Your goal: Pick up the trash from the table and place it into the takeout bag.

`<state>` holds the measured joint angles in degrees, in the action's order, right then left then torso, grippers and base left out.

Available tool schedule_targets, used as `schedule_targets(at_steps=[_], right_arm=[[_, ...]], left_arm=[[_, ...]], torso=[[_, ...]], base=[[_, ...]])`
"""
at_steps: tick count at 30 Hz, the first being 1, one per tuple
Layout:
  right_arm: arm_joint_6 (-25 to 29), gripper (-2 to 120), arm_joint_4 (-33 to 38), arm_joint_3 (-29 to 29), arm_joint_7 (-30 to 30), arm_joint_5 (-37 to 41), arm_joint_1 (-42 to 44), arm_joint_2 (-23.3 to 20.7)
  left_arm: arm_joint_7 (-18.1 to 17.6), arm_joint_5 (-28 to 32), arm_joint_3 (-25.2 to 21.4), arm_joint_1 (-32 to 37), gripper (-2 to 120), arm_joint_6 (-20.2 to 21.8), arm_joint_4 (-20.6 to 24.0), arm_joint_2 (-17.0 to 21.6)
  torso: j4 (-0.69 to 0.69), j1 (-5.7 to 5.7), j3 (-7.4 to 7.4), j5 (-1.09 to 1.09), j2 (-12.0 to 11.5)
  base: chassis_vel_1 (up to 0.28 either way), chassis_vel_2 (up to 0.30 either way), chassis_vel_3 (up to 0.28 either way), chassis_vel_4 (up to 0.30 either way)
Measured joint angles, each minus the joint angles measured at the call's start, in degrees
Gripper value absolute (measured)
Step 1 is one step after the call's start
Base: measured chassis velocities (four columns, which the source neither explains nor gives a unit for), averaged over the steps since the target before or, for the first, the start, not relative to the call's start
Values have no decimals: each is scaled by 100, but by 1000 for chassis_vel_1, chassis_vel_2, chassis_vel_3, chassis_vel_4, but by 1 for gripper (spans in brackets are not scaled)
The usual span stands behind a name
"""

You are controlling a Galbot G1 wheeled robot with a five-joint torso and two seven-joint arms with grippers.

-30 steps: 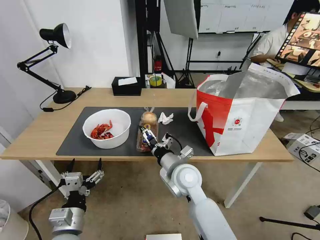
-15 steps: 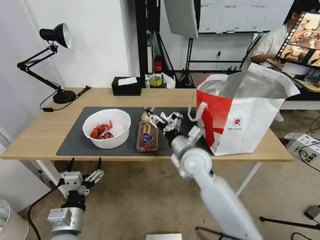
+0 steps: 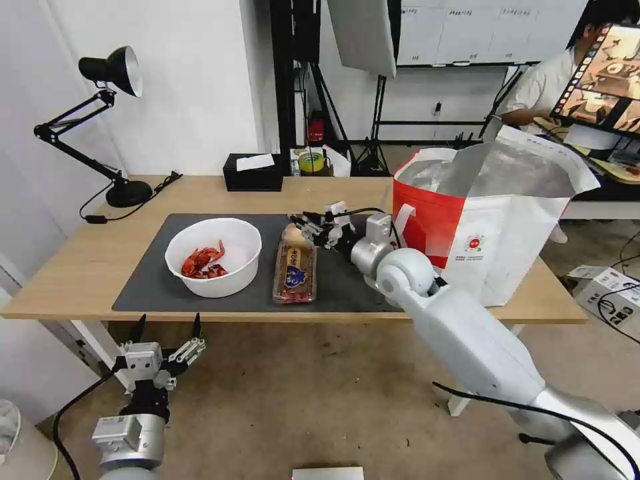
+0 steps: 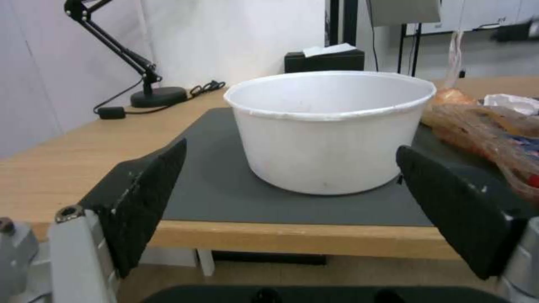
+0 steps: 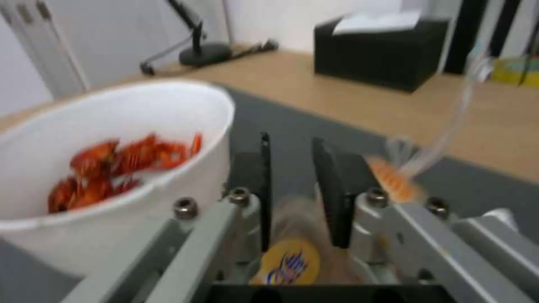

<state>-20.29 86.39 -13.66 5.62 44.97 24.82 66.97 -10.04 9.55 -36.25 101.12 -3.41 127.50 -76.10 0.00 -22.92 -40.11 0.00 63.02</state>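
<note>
The white bowl (image 3: pixel 213 257) with red crayfish shells (image 3: pixel 202 261) sits on the left of the dark mat (image 3: pixel 153 283) on the table (image 3: pixel 80 267). To its right lies a clear food tray (image 3: pixel 295 273), with the bagged bun (image 3: pixel 289 233) just behind it. My right gripper (image 3: pixel 298 222) hovers over the bun; its fingers (image 5: pixel 264 185) are nearly together with nothing between them. The crumpled tissue (image 4: pixel 512 102) lies behind the tray. The red and white takeout bag (image 3: pixel 493 227) stands open at the table's right. My left gripper (image 3: pixel 169 321) hangs open in front of the front edge, facing the bowl (image 4: pixel 331 134).
A black tissue box (image 3: pixel 252 173) and a black desk lamp (image 3: pixel 120 133) stand along the table's back edge. My right arm (image 3: pixel 460 333) reaches across the front right of the table, close to the bag's side. Bare wood lies left of the mat.
My right arm has swung from the table's front edge over the tray toward the back, bringing its gripper above the bun. The left gripper has stayed put.
</note>
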Motion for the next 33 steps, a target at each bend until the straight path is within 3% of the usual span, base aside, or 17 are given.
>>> schedule_targets(at_steps=[4,33], right_arm=[[-66,0,-310,-198,69,34,-61,111],[-347,0,-751,-340,-7,302,-145,241]], left_arm=[[2,100,-47,-21,100,5,-51,40],[23,103,66,-111,100,15,-45,46]], torso=[[0,0,0,0,0],[0,0,1,0,0]], base=[[0,0,0,0],[0,0,0,0]])
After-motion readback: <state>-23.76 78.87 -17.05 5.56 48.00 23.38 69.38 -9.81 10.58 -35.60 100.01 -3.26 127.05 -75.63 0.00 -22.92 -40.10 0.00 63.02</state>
